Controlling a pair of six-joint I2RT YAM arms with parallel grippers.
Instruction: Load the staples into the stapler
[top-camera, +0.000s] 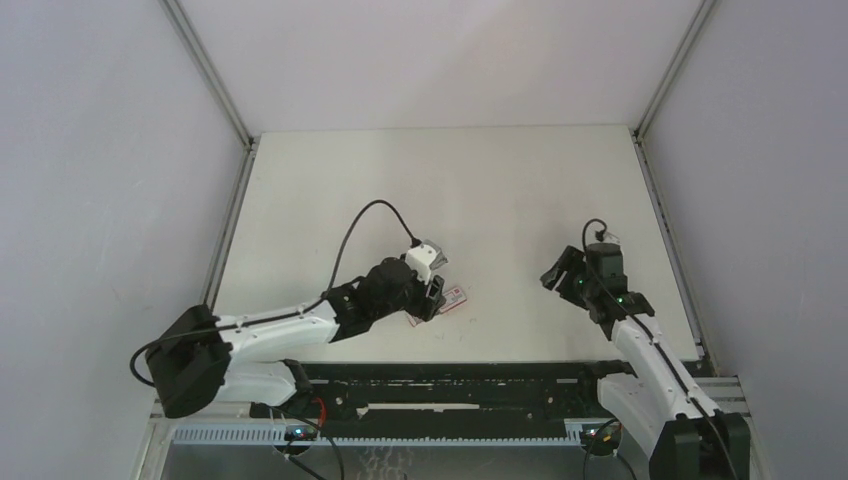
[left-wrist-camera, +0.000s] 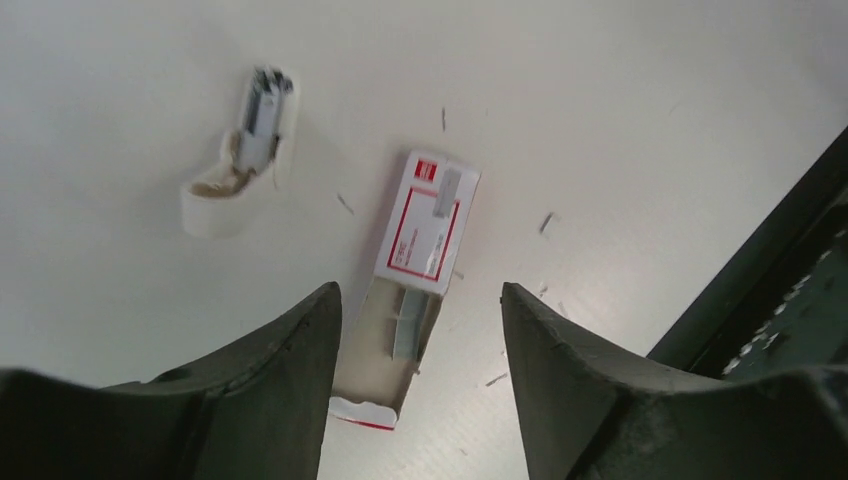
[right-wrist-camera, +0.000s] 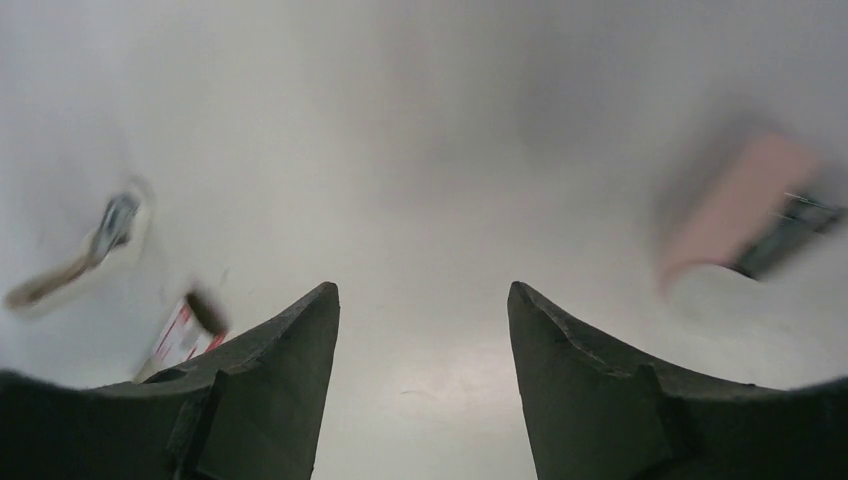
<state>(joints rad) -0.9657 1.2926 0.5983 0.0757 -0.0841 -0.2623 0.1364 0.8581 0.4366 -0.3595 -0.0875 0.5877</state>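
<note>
Gaping empty, left claw (left-wrist-camera: 420, 300) frames a staple box (left-wrist-camera: 425, 225), its red-bordered label illegible; right claw (right-wrist-camera: 423, 300) gapes empty too.

White stapler (left-wrist-camera: 245, 150) lying on table; red-white staple box (left-wrist-camera: 425, 225) slid open nearby.

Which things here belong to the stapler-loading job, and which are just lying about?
For the job: white stapler; staple box, slid open; strip of staples in its tray.
Lying about: loose staples on the table; blurred pink thing, cannot tell what.
</note>
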